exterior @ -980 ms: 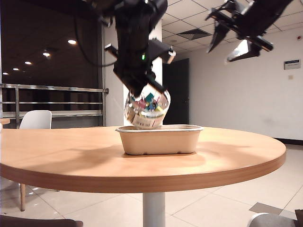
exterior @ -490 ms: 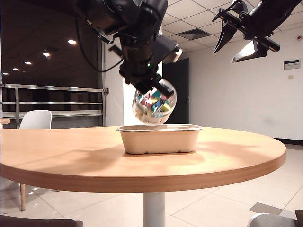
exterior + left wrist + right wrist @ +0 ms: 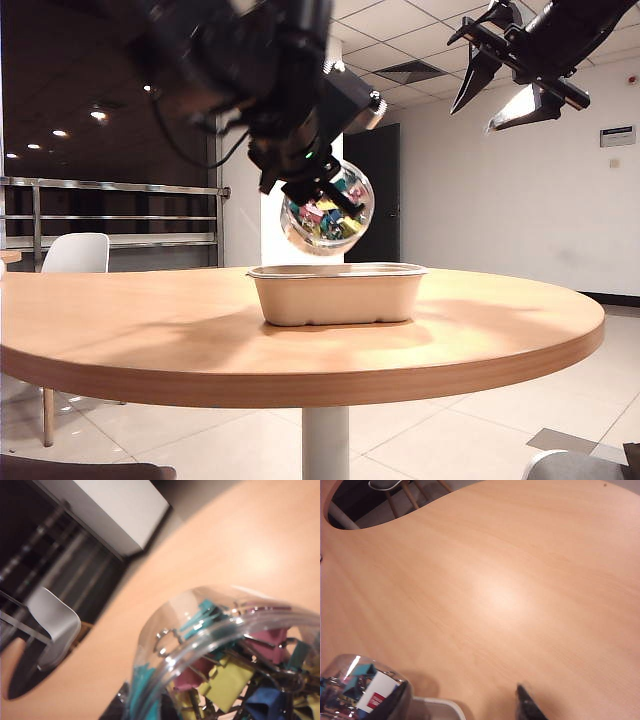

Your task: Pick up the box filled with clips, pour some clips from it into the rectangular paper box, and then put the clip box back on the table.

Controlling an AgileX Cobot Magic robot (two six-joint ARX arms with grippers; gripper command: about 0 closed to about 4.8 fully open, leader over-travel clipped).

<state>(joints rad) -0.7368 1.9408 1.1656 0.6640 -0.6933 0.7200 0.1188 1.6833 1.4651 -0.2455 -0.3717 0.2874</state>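
Left gripper [image 3: 305, 180] clamped tilted jar [image 3: 325, 212] just above tray [image 3: 337, 295]; should pour slowly, mouth over tray. Right gripper [image 3: 505, 70] open, empty, high aside.

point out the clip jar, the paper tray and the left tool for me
clip jar [image 3: 325, 215], exterior view, on its clear wall with the clips showing through
paper tray [image 3: 338, 298], exterior view, on its beige front wall
left tool [image 3: 305, 183], exterior view, on its dark tip, shut on the jar above the tray
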